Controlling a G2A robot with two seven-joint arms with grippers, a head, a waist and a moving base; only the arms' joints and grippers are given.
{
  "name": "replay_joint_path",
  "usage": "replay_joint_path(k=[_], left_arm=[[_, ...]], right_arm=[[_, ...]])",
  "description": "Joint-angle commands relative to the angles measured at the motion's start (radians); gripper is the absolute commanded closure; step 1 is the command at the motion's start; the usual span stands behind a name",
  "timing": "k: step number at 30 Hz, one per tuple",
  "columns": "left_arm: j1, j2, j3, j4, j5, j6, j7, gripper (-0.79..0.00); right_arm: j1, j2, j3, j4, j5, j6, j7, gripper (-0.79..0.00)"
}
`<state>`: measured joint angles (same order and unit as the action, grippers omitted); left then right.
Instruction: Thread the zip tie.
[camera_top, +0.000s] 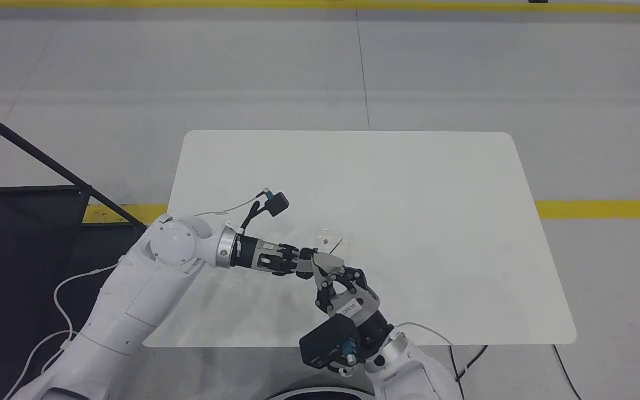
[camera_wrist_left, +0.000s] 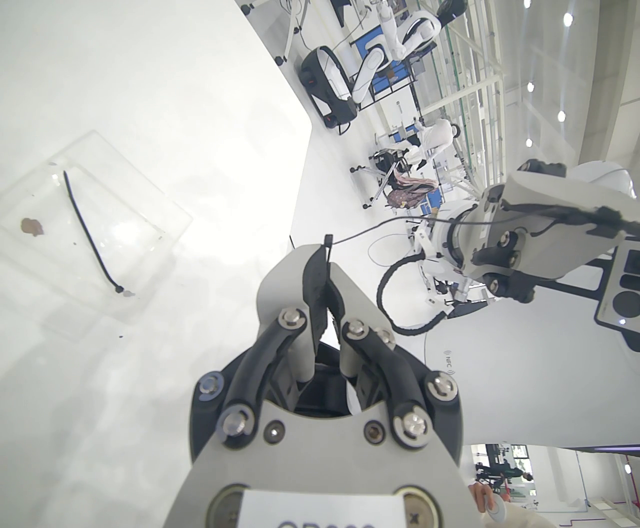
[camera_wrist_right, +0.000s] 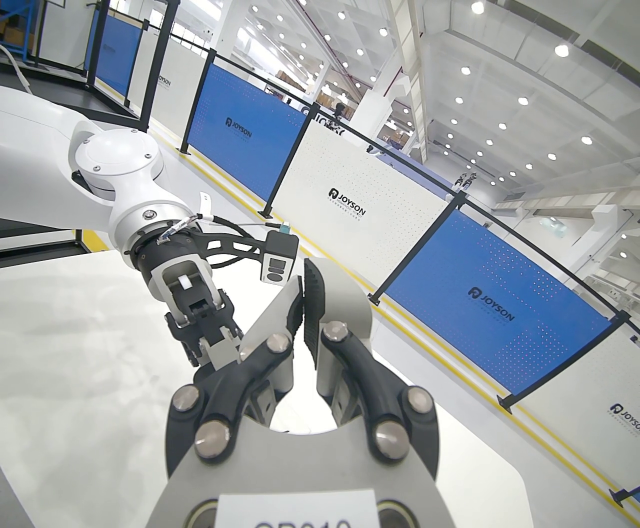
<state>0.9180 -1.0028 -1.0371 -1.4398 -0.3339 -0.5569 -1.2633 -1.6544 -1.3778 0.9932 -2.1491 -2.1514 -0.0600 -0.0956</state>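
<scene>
Zip tie (camera_wrist_left: 327, 246) between left fingers (camera_wrist_left: 282, 285), toward table (camera_top: 450, 200) front edge (broad tabletop beyond).

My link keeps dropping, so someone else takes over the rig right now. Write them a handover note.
The left gripper is shut on the head end of the zip tie, held above the table.
The right gripper is shut close by. The tie's tail runs toward it, but the grip is unclear.
A second zip tie lies in the clear tray.
Done: tie lifted. Left: feed the tail through the head, as no loop shows yet.
</scene>
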Motion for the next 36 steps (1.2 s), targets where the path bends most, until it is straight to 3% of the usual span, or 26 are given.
replay_joint_path(k=[1,36], left_arm=[[0.000,0.000,0.000,0.000,0.000,0.000,0.000,0.000],[0.033,0.008,-0.016,-0.044,0.030,0.019,0.043,0.000]], right_arm=[[0.002,0.000,-0.002,0.001,-0.001,0.004,0.004,0.000],[0.007,0.037,0.026,-0.022,0.014,-0.185,-0.007,0.000]])
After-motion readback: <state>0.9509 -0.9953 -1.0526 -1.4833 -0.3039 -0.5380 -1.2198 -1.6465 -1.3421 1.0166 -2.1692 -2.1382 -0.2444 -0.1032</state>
